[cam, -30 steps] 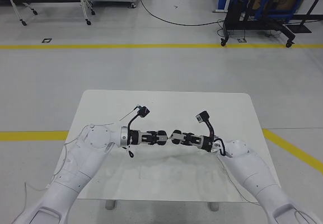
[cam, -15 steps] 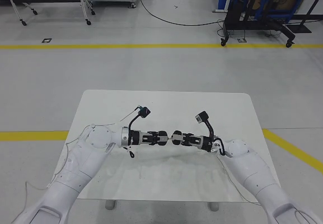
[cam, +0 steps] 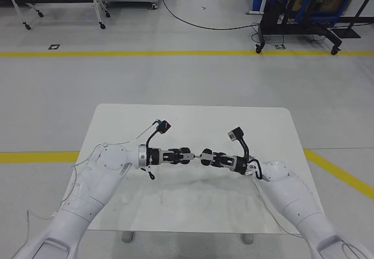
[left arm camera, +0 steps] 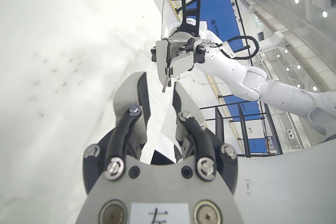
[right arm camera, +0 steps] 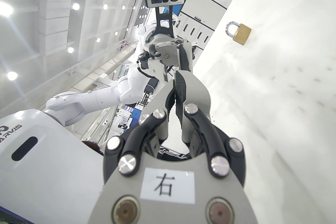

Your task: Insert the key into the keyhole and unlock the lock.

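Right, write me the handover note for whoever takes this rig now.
The left tool is open, empty, facing the right tool over the table.
The right tool is shut on the key, tip poking toward the left tool.
The padlock lies on the table, shackle closed, apart from both tools.
Done: key gripped.
Left: insert key in padlock, turn, unlock.

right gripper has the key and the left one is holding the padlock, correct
Not quite. The right gripper does hold the key, but the left gripper holds nothing: its fingers are open and empty, as the left wrist view shows. The padlock lies on the table, as the right wrist view shows.
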Robot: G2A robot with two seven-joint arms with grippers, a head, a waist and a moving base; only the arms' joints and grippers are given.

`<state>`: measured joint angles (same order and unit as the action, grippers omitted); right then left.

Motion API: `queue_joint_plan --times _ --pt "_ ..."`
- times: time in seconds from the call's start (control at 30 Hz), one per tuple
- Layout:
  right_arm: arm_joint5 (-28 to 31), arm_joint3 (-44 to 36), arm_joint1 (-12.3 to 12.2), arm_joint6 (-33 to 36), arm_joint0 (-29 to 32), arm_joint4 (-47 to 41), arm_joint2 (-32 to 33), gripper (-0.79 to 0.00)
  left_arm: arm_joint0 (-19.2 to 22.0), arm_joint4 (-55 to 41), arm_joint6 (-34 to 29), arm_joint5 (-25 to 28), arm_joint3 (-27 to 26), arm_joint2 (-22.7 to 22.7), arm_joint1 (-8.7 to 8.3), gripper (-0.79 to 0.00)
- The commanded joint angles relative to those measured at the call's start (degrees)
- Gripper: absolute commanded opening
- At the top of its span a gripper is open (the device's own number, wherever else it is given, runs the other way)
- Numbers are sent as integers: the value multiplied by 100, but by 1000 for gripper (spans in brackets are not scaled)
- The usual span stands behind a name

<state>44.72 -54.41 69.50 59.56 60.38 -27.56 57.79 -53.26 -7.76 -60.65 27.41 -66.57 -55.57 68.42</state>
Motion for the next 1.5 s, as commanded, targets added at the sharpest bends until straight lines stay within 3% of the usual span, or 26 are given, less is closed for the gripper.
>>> queue_joint_plan --times 0.0,0.17,0.23,0.4,0.5,0.6,0.77,0.87,1.0,1.07,1.37,1.47 --pt "49 -21 -13 -48 18 -8 36 -785 -121 -74 -25 -1 -64 -247 -80 0" --pt "198 -16 -39 -198 50 -84 152 -785 -748 308 -83 -48 -683 -1194 -406 0" --pt "198 -16 -39 -198 50 -84 152 -785 -1216 1227 247 -242 -1379 -1711 -575 0" --pt "198 -16 -39 -198 50 -84 152 -785 -2936 3376 1037 -1238 -3580 -2749 -834 0" --pt "198 -16 -39 -198 50 -84 152 -785 -3402 4225 1492 -1799 -3960 -2844 -854 0" --pt "198 -16 -39 -198 50 -84 152 -785 -3287 4898 1744 -2054 -3712 -2529 -829 0" --pt "198 -16 -39 -198 50 -84 152 -785 -2621 4989 1948 -2219 -2942 -2012 -734 0" --pt "198 -16 -39 -198 50 -84 152 -785 -2298 5338 2007 -2454 -2737 -1614 -667 0" --pt "198 -16 -39 -198 50 -84 152 -785 -1974 6126 1990 -3099 -2589 -1044 -569 0" --pt "198 -16 -39 -198 50 -84 152 -785 -1861 6278 1969 -3276 -2508 -844 -522 -71" --pt "198 -16 -39 -198 50 -84 152 -785 -1688 6559 1916 -3688 -2285 -570 -417 -197" --pt "198 -16 -39 -198 50 -84 152 -785 -1648 6585 1904 -3683 -2205 -562 -400 -200"
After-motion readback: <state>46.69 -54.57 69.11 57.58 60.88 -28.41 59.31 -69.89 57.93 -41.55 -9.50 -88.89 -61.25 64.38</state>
